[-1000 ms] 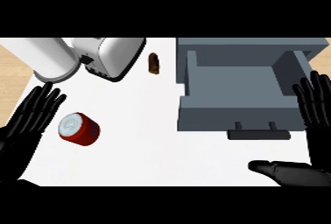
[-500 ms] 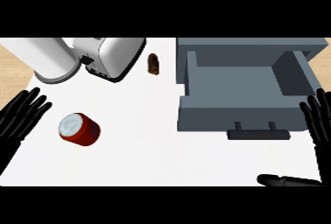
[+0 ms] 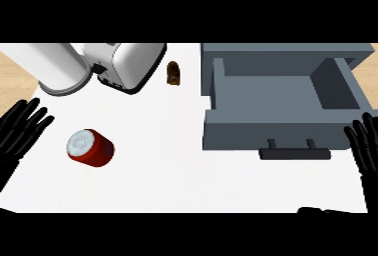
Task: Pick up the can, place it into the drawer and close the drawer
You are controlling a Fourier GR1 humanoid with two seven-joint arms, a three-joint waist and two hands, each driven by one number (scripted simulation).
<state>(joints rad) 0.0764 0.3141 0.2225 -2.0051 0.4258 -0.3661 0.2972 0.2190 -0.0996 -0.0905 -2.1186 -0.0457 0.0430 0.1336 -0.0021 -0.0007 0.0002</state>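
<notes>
The can lies tilted on the worktop; probably light, rigid, slick, best gripped around its sides; both robot hands, left and right, are released

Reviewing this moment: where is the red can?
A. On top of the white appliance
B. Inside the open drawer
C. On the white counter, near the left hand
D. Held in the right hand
C: the red can lies on the white counter, beside the open left hand; the open drawer holds nothing.
</notes>
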